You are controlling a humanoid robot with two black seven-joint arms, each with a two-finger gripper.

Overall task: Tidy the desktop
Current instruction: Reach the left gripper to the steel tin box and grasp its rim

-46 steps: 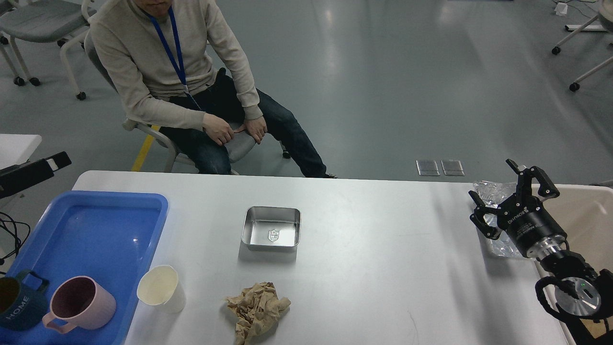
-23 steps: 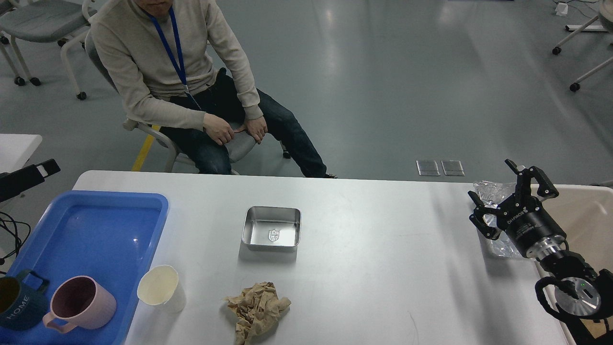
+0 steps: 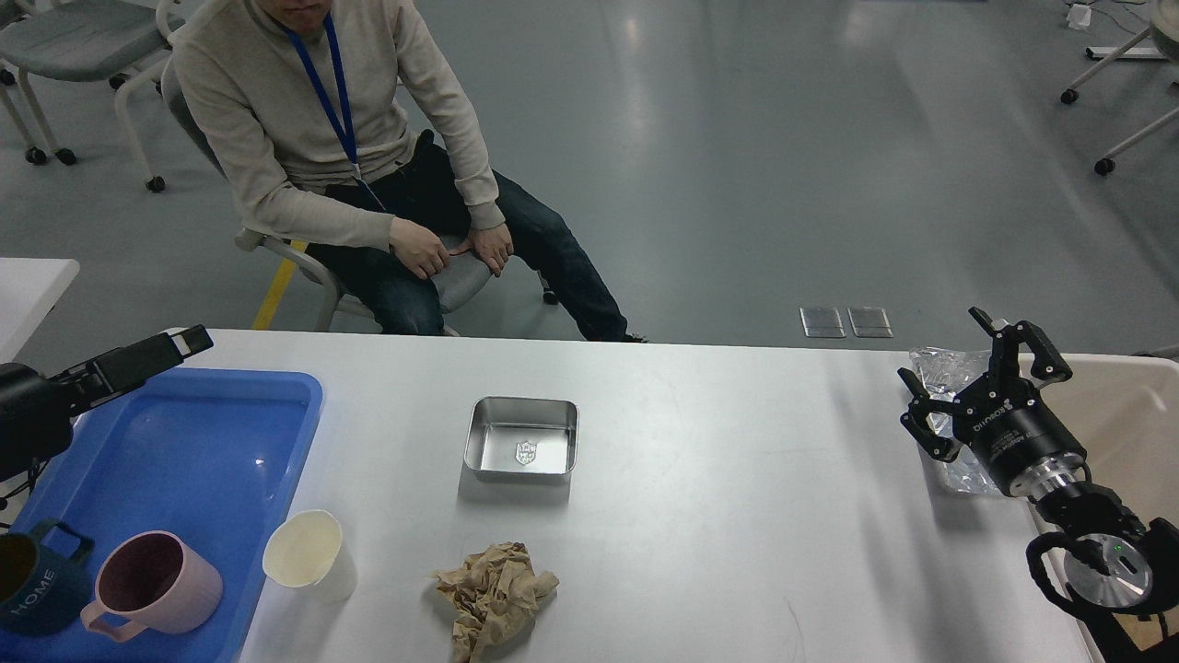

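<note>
White desktop [image 3: 737, 442] spreads between your two arms, with clutter on it yet to sort. Your right gripper [image 3: 981, 387] hangs with fingers spread over clear plastic [image 3: 939, 368], just beside the bin [image 3: 1138, 414], likely its destination. Your left gripper [image 3: 180, 343] reaches above the tray [image 3: 184, 442]; you cannot tell whether it is open or closed.

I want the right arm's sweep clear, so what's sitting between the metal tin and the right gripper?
In the head view, only bare desktop lies between the metal tin and the right gripper.
</note>
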